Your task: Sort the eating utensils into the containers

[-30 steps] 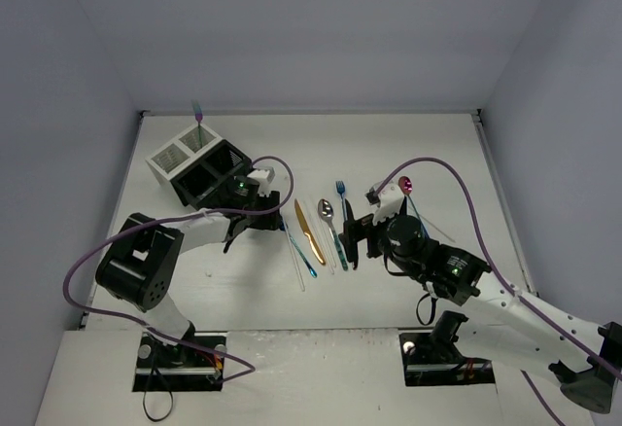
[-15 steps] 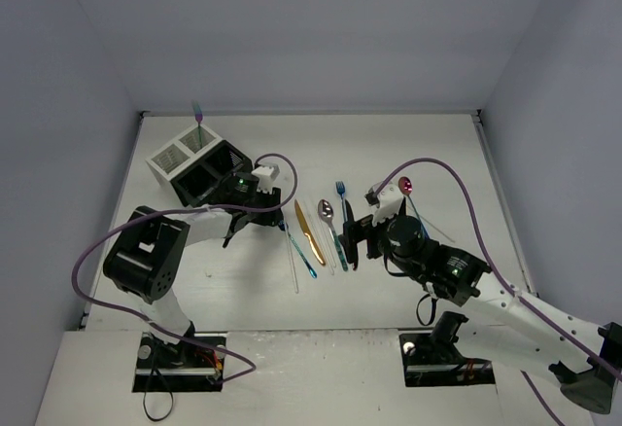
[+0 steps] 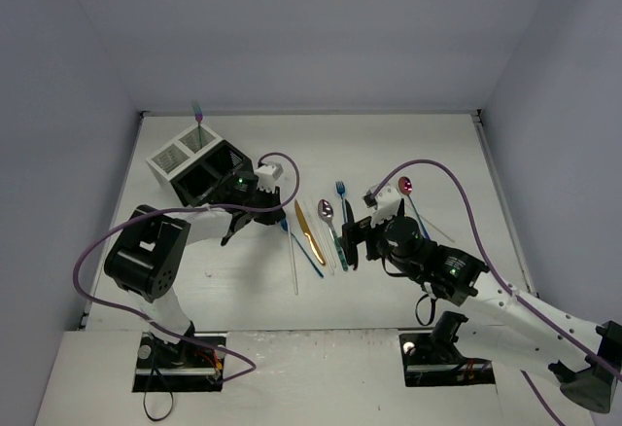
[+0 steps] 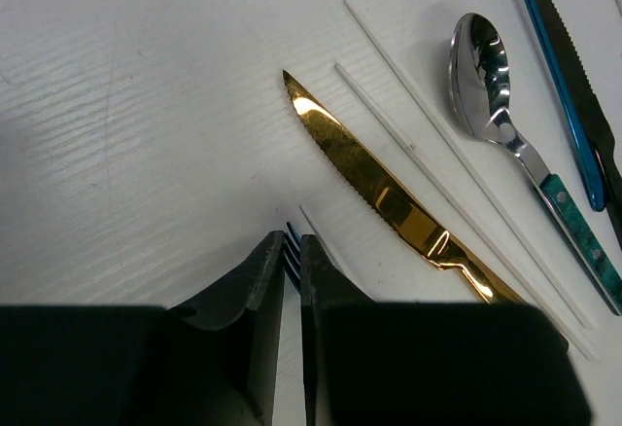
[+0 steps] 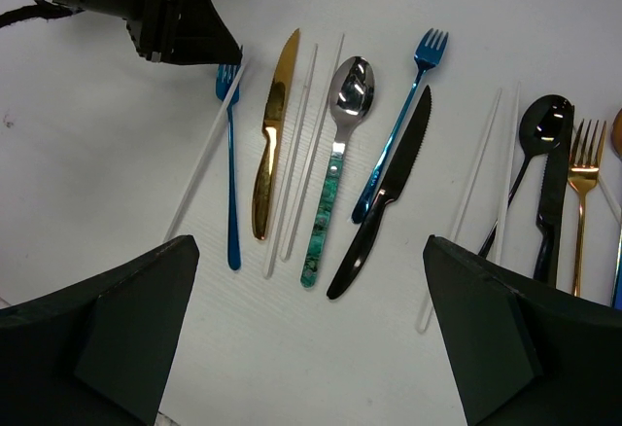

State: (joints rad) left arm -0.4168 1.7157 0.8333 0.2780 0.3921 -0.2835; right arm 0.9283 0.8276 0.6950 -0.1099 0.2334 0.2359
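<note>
My left gripper is low over the table, its jaws shut on the tines of a slim blue fork. The fork's handle trails away from it along the table. Beside it lie a gold knife, clear sticks, a silver spoon with a green handle, a second blue fork and a black knife. My right gripper is open and empty, held above this row. The containers, two white and two black mesh bins, stand at the far left.
A pink-and-teal utensil stands in a white bin. At the right lie a black spoon, a gold fork and a red-pink spoon. Walls close the table on three sides.
My left gripper has shifted a little to the right and shut on the blue fork's tines, and the fork's handle has swung with it. The right arm has stayed still.
</note>
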